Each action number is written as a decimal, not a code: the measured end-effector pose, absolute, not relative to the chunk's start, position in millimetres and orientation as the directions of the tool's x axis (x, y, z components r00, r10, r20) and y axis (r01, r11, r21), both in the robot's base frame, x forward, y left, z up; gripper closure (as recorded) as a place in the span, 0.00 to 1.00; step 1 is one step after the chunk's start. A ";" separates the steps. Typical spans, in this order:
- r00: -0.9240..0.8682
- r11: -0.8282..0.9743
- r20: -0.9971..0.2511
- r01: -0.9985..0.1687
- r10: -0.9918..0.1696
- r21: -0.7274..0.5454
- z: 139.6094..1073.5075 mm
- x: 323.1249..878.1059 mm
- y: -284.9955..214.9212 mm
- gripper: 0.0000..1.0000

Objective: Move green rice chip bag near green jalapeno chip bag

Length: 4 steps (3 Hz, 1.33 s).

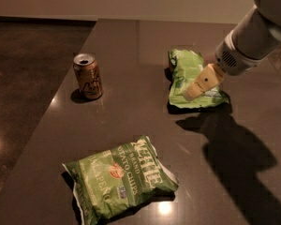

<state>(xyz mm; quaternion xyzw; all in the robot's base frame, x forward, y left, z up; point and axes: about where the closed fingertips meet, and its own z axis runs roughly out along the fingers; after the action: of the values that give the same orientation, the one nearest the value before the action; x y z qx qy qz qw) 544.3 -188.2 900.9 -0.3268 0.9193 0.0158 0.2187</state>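
Note:
The green rice chip bag (185, 76) lies flat on the dark table at the back right, narrow and light green with a white panel. The green jalapeno chip bag (119, 176) lies at the front, wider, with large white KETTLE lettering. My gripper (196, 86) comes in from the upper right on a white arm and hovers over the lower right part of the rice chip bag, its tan finger (202, 81) pointing down and left. It partly hides that bag.
A brown drink can (88, 76) stands upright at the left, near the table's left edge (51, 104). Dark floor lies beyond that edge. The arm's shadow falls across the table at the right.

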 end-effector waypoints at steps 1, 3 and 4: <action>-0.717 0.816 -0.434 -0.572 -0.545 -0.079 885.3 565.5 -176.0 0.00; -0.757 0.845 -0.435 -0.535 -0.487 -0.013 855.7 592.6 -161.1 0.00; -0.767 0.847 -0.423 -0.532 -0.482 -0.001 848.4 597.8 -156.1 0.10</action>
<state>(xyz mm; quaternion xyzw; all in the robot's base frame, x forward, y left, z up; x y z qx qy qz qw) 597.8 -156.1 848.4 -0.2703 0.9381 0.0592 0.2082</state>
